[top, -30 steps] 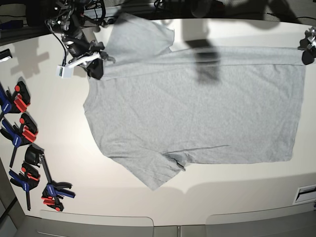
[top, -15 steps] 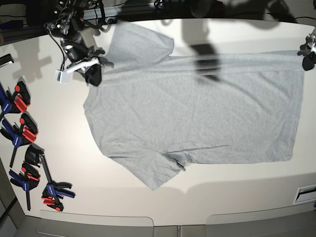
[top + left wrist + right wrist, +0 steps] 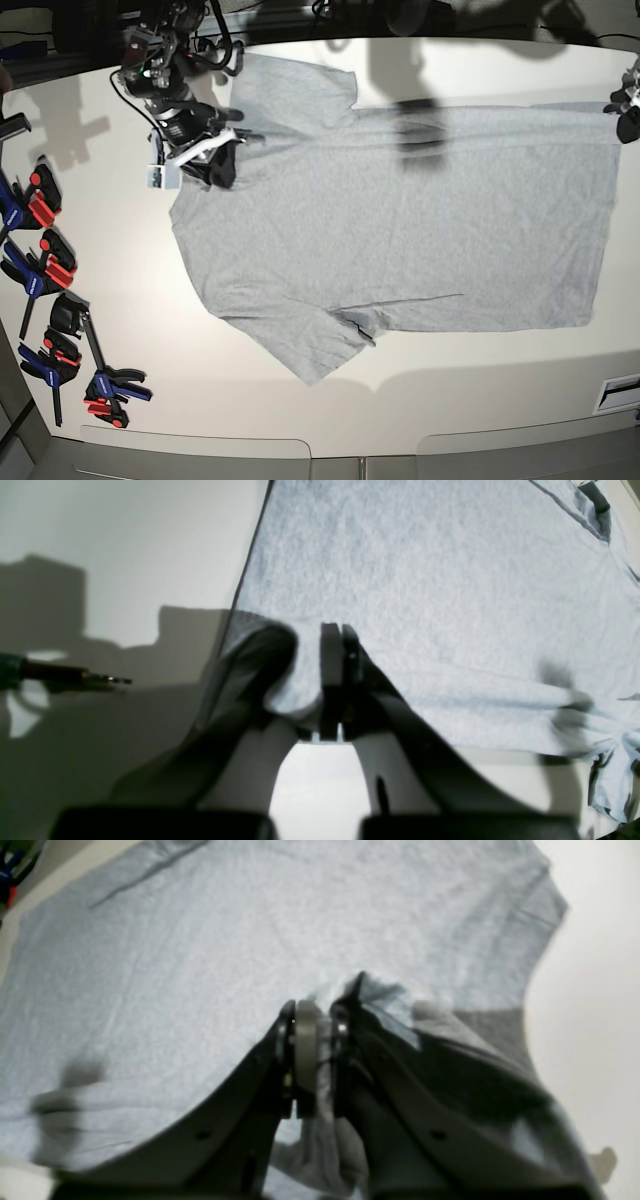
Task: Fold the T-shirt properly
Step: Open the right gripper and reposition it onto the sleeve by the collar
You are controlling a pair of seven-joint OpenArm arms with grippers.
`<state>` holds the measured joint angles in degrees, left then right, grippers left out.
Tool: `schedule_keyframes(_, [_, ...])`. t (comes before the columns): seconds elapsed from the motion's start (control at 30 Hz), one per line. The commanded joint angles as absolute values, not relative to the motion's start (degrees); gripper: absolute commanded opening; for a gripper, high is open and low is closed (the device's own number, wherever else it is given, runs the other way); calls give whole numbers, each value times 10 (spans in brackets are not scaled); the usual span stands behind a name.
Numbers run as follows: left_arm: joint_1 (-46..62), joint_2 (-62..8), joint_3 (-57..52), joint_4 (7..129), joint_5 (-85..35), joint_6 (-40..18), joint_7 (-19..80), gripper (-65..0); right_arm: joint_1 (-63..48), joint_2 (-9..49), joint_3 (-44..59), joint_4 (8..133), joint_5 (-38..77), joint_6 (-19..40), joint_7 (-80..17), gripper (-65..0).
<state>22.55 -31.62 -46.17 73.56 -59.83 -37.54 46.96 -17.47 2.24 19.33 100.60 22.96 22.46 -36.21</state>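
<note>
Grey T-shirt (image 3: 400, 220) lay lengthwise across the frame, its far edge stretched between the right gripper (image 3: 222, 165), clamped at upper left, and the left gripper (image 3: 628, 112), clamped at upper right.

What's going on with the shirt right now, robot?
Left tool shut on T-shirt hem corner. Right tool shut on shoulder edge. Shirt's far edge held up, near part flat. Clamps off to the side, not in the way.

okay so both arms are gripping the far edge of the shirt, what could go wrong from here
The right end effector grips bunched cloth at the shoulder, so the T-shirt may fold with creases there. The left end effector pinches only the hem corner, which might slip out. The near sleeve lies loose and may drag crooked. The clamps lie close beside the collar end.
</note>
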Motion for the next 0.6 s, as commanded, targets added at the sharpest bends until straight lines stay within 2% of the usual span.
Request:
schedule_keyframes(0.0, [225, -333, -467, 742, -609, -376, 451, -650, -171, 27, 194, 1015, 229, 218, -343, -650])
schedule_keyframes(0.13, [212, -334, -467, 742, -597, -376, 451, -650, -171, 27, 195, 1015, 226, 201, -340, -650])
schedule_keyframes(0.57, [197, -334, -467, 742, -579, -376, 453, -650, -171, 27, 195, 1015, 225, 210, -341, -650])
